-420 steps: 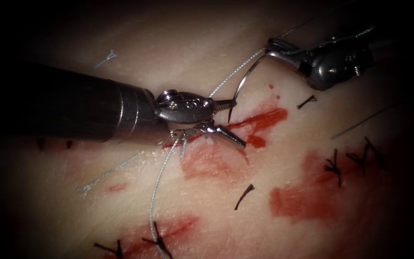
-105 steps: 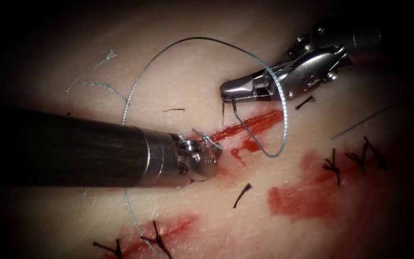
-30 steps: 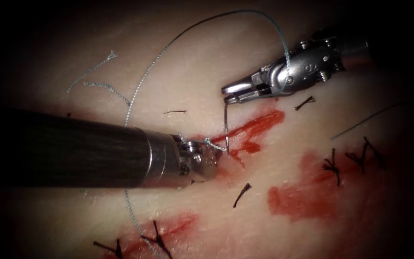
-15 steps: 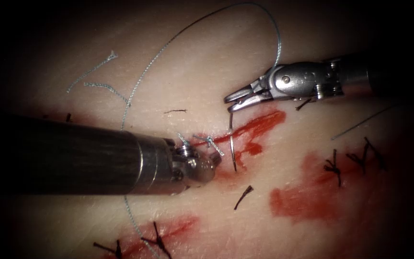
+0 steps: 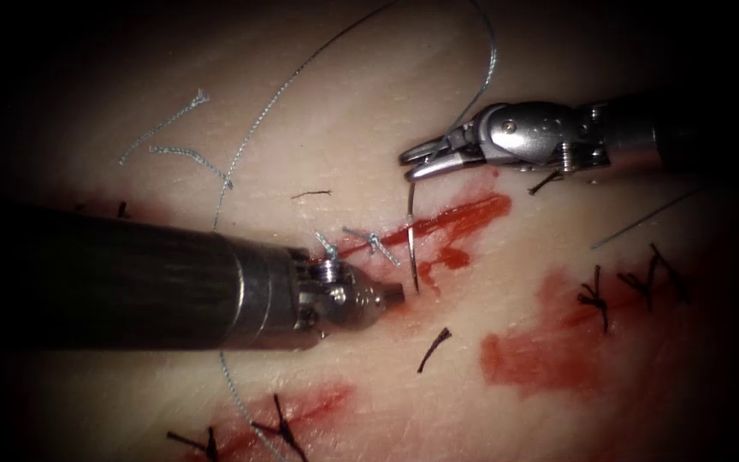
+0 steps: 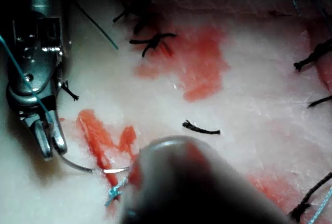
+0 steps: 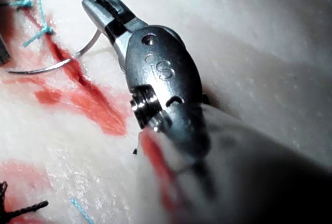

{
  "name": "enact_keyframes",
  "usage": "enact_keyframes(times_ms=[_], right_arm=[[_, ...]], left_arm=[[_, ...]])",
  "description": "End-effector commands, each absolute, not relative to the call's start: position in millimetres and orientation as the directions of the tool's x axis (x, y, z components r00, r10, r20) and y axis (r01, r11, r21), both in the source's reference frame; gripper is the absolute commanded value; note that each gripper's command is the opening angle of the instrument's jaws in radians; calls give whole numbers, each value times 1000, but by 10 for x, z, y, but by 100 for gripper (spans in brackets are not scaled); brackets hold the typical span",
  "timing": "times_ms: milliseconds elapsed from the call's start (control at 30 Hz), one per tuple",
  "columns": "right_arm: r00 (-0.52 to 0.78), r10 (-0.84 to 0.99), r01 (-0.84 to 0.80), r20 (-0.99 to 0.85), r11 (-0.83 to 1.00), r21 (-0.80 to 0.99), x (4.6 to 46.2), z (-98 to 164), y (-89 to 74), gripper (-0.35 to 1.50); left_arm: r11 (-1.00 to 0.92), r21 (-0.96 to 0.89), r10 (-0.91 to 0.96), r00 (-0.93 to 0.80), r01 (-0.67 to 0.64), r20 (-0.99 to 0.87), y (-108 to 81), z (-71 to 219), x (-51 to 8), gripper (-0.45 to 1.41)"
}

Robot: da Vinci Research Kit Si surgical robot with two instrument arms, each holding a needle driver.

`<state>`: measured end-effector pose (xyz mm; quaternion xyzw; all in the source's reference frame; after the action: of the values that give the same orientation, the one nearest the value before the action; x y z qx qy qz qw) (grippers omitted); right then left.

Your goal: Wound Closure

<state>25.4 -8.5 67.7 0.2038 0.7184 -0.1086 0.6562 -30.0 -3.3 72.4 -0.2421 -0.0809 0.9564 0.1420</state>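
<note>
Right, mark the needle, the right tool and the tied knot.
needle (image 5: 410, 244): endoscope view, mid-curve of its body.
right tool (image 5: 425, 161): endoscope view, between its jaw tips.
knot (image 5: 373, 242): endoscope view, its pale thread tails.

Pale cream tissue (image 5: 369, 111) carries bright red fluid (image 5: 549, 351) in streaks and patches. The thread (image 5: 254, 133) is light blue-grey, old stitches (image 5: 596, 295) black. The needle (image 5: 410, 244) and both tools gleam silver; the left shaft (image 5: 121, 278) is dark.

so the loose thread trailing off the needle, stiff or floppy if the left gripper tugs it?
Probably floppy: the thread lies in a free sweeping loop over the tissue, so it should follow a tug rather than push back. Likely light and thin, perhaps slippery between smooth pads. The needle, held near its tail by the right gripper, looks rigid by contrast. The left gripper holds nothing.
</note>
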Motion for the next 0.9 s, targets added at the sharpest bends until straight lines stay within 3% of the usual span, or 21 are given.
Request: enact_keyframes(times_ms=[33, 467, 700, 833, 900], right_arm=[[-59, 145, 434, -988, 895, 105, 263, 677, -82, -35], [-47, 56, 456, -997, 890, 29, 264, 677, -82, -35], [50, 228, 488, -972, 844, 223, 264, 693, -99, -35], [77, 311, 501, -947, 809, 307, 260, 699, -100, -35], [96, 360, 498, -928, 790, 358, 258, 704, -101, -35]], left_arm=[[-947, -222, 308, -844, -230, -438, -35, 729, -306, -45], [-947, -211, 311, -853, -242, -418, -38, 736, -307, -45], [-955, -176, 293, -845, -238, -447, -23, 721, -306, -45], [-971, -131, 241, -839, -202, -488, -25, 718, -303, -30], [-977, -117, 215, -839, -181, -499, -26, 716, -300, -3]])
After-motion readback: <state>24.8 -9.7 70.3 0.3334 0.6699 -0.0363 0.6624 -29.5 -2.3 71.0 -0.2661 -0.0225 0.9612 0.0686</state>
